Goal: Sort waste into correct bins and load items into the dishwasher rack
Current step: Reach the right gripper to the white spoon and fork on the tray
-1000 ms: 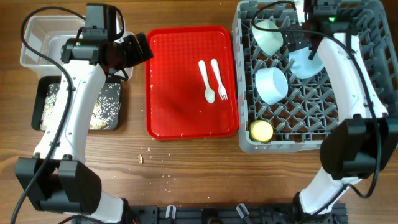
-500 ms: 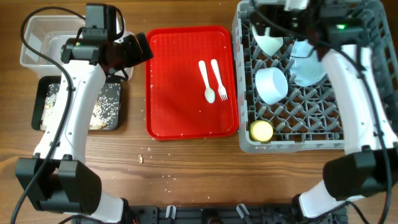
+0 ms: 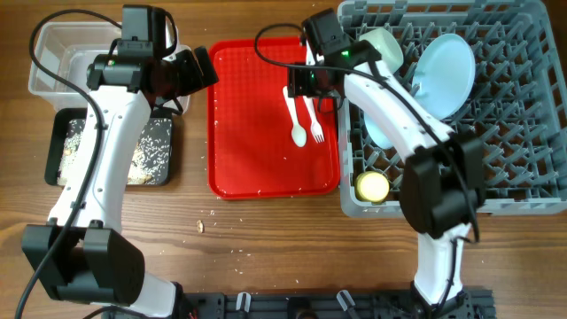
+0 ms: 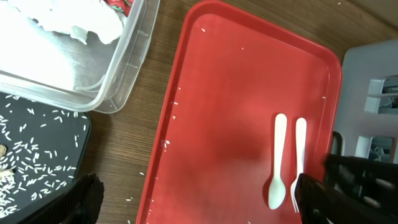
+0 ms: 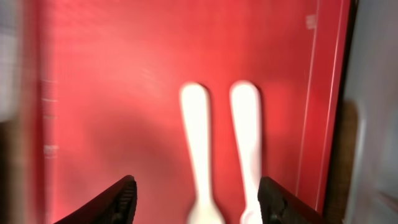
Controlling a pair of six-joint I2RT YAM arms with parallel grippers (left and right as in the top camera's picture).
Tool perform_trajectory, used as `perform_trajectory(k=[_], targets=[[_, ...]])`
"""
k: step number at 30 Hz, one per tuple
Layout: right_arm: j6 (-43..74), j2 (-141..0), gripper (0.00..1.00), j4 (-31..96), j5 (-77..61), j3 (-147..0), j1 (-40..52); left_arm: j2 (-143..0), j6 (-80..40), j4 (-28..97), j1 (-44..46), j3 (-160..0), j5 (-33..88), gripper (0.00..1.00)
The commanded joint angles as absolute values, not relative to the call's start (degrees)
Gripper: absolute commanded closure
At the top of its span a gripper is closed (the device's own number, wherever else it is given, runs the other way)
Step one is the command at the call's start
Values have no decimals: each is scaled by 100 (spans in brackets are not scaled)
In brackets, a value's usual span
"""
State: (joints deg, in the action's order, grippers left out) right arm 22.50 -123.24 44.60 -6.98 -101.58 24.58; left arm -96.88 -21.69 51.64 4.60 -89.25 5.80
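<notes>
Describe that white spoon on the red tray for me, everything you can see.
The white spoon looks like one piece of thin plastic: a slim flat handle widening to a small oval bowl. It lies flat on the red tray, right of the tray's middle, handle toward the far edge. A matching fork lies parallel beside it, toward the rack, a narrow gap between. The right tool hangs open above both, apparently not touching.

End effector (image 5: 199, 200) spread over blurred spoon (image 5: 196, 140) and fork (image 5: 247, 140) on red tray (image 5: 106, 93)
</notes>
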Motion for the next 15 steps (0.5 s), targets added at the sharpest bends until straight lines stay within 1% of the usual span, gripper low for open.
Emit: perform_trajectory(k=[1,4,11,13,15], targets=[[2427,-12766,38,4617,-646,-10138,2440,-9675,-2123,5155,454,-8969,526,0],[2602,-13015,42,4766,-646,-10138,2440,-9675,-2123,5155,454,-8969,526,0],[3015,-13192,63,4939,-624,-10138,2438,-9675,-2123,5155,454,-8969,528,0],[3022,-13192,67,4991,-622,-10138,2443,-9675,-2123,5155,454,-8969,528,0],[3146,-13192,80,5041,-543,-10138,2447,-9675,-2123,5155,454,-8969,526,0]])
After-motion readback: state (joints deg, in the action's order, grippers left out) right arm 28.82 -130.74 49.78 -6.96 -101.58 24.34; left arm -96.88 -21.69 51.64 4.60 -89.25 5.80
